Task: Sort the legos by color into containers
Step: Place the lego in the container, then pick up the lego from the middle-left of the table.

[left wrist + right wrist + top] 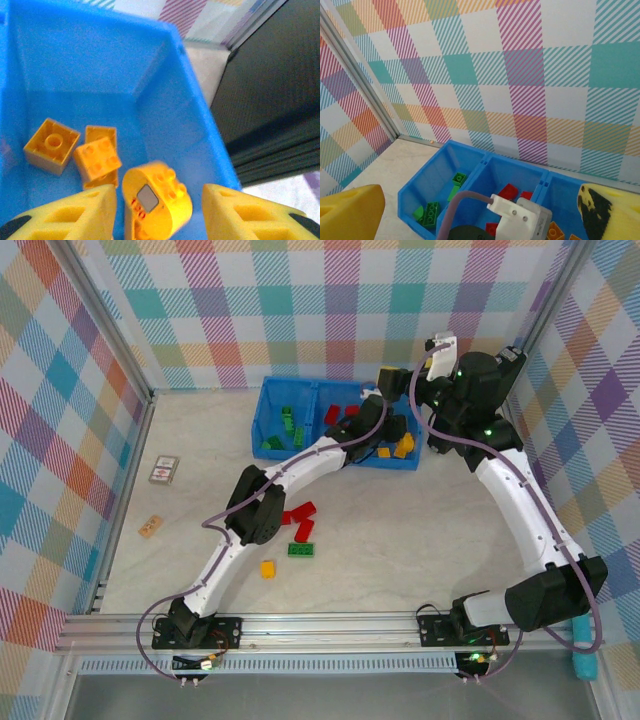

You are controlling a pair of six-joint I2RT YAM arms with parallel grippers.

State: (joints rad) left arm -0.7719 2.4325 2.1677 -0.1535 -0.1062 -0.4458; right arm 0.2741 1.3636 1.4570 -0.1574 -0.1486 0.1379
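Note:
My left gripper [159,192] hangs open inside the right compartment of the blue bin [165,115]. A rounded yellow lego [157,200] sits blurred between its fingers, with a gap on the right side. Several other yellow legos [97,159] lie on that compartment's floor. My right gripper [480,215] is wide open and empty, raised above the containers [470,170], which hold green legos [427,212] on the left and red legos [509,191] in the middle. On the table lie three red legos [301,520], a green lego [301,549] and a yellow one [267,568].
Two small printed cards [164,470] [150,526] lie at the table's left. A black surface [275,100] stands just beyond the bin's right wall. The left arm [300,460] stretches diagonally over the table to the bin. Checked walls enclose the area.

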